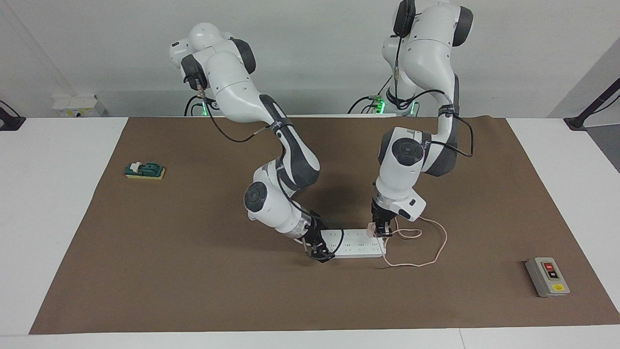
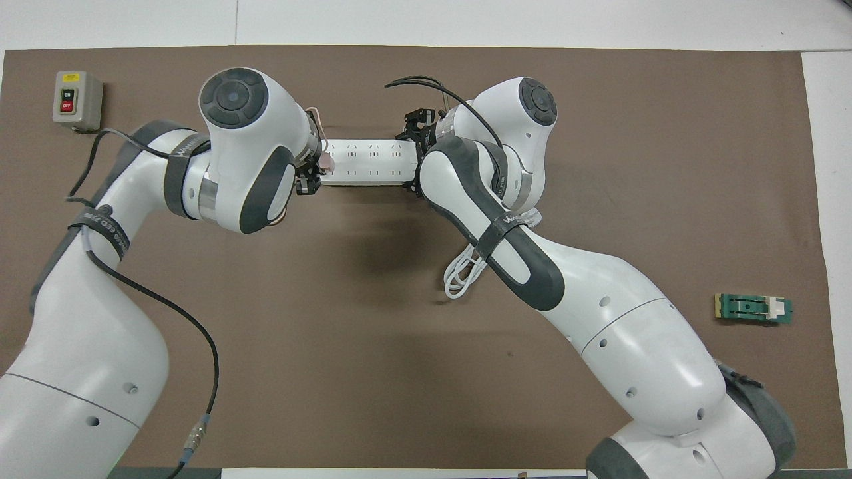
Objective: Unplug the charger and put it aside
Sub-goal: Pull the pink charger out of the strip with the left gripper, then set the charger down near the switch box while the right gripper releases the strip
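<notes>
The white power strip point(image 1: 356, 243) lies on the brown mat point(image 1: 193, 271) at mid table; it also shows in the overhead view point(image 2: 369, 159). The small pale pink charger point(image 1: 372, 230) sits at the strip's end toward the left arm. Its thin pink cable point(image 1: 436, 249) loops on the mat beside that end. My left gripper point(image 1: 382, 232) is down on the charger with its fingers closed around it; from overhead point(image 2: 313, 171) the charger point(image 2: 326, 159) peeks out beside it. My right gripper point(image 1: 318, 252) grips the strip's other end across its width, also seen from overhead point(image 2: 413, 156).
The strip's thick white cord point(image 2: 462, 273) lies coiled under the right arm, nearer to the robots. A grey switch box point(image 1: 547, 276) stands at the left arm's end of the mat. A green and yellow block point(image 1: 145, 170) lies toward the right arm's end.
</notes>
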Available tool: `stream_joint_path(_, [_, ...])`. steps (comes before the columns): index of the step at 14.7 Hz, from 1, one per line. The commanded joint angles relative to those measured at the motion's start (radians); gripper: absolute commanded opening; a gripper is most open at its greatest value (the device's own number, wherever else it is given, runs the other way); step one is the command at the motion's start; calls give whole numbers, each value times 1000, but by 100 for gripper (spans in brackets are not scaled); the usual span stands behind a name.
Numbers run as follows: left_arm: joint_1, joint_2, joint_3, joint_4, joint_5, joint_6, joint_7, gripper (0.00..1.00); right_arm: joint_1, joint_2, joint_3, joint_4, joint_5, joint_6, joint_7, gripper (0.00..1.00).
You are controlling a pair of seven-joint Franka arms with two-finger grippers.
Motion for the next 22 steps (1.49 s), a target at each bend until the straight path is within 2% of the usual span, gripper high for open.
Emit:
stream_joint_path(1, [74,-103,-5,-1,14,-118,88,0,-5,36,1,25,10,22,-42,40])
stream_joint_path(4, [155,-177,-6,-3,-14,-254,281,0,-3,36,1,26,6,21,-42,43])
stream_joint_path(5, [196,-201,-6,-1,-40,-297,373,0,-2,36,-1,26,4,21,-42,54])
stream_joint_path(8, [334,-269,-2,-3,-61,-418,652,0,-2,18,-1,26,4,14,-34,100])
stream_joint_path(10, [434,-289,0,-4,-61,-454,843,0,-6,-29,-2,26,4,-1,-33,100])
stream_joint_path(14, [559,-291,0,-15,-63,-447,1041,0,-25,-149,-24,-49,0,-62,-31,100])
stream_joint_path(16, [550,-318,0,-76,-64,-401,1051,0,-25,-201,-59,-53,0,-136,-33,100])
stream_joint_path(18, [539,-361,-6,-191,-64,-283,1038,0,-34,-247,-93,-52,-17,-220,-45,100])
stream_joint_path(19, [530,-367,-8,-214,-64,-260,1040,0,-41,-269,-94,-52,-43,-251,-51,100])
stream_joint_path(20, [527,-373,-6,-220,-64,-258,1049,38,-51,-290,-94,-53,-69,-274,-62,100])
stream_joint_path(21, [527,-373,-6,-220,-64,-264,1051,99,-58,-315,-94,-53,-94,-306,-77,100])
stream_joint_path(22, [525,-373,-6,-216,-63,-268,1049,100,-67,-350,-97,-53,-118,-358,-109,100])
